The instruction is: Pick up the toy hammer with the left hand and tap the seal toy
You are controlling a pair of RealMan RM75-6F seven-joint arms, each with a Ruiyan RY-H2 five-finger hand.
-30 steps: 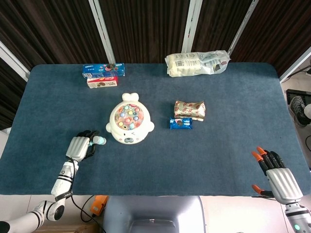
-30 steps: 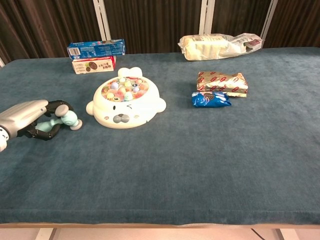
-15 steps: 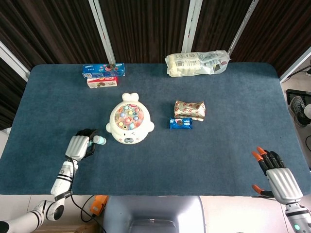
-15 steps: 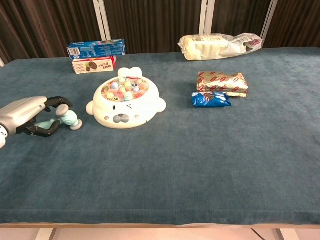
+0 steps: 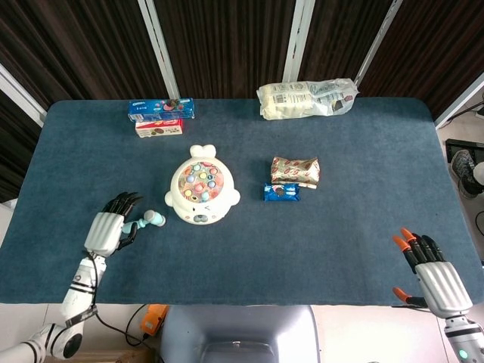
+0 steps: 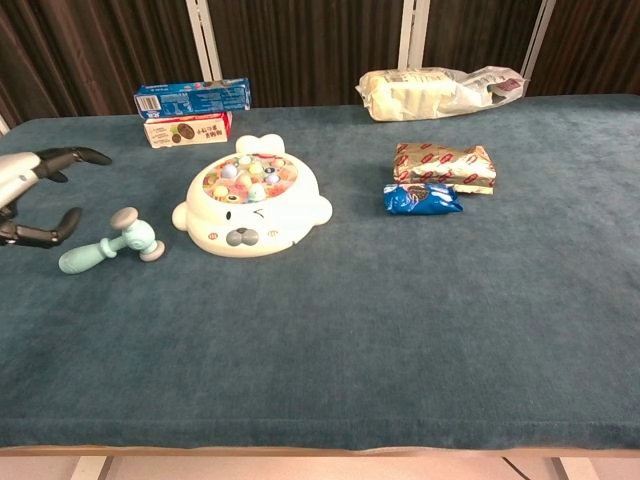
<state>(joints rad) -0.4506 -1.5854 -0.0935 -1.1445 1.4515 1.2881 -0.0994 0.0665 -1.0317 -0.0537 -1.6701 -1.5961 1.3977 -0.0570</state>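
While the toy hammer [image 6: 108, 247] lies flat on the fuzzy blue table cloth [image 5: 340, 227], the left hand [image 5: 106, 231] sits just beside it at about 9 o'clock with its dark fingers spread apart, gripping nothing. From the chest view there's a clear gap between the fingertips and the handle, so no contact. That hammer is smooth mint-green plastic, a stubby rounded handle with a barrel-shaped head capped in grey at both ends.

At 3 o'clock from the hammer, near but not touching, is the seal toy [image 5: 201, 195]: a glossy cream-white plastic blob, roundish with little flippers out the sides and a tail nub at the top, a face at the front, and a round well packed with pastel pegs.

Over at the bottom right corner, the right hand [image 5: 433, 276] hovers above the table edge, silver-backed, orange-tipped fingers fanned out, holding nothing.

Other stuff: at 11 o'clock from the seal, a flat blue cookie box [image 5: 160, 109] with a red and white box [image 5: 158, 128] right against it on the near side. At 3 o'clock, a crinkly gold and red foil packet [image 5: 295, 171] with a small shiny blue packet [image 5: 280, 193] tucked against it. Far back at 1 o'clock, a clear crinkled plastic bag [image 5: 306, 99] of something pale.
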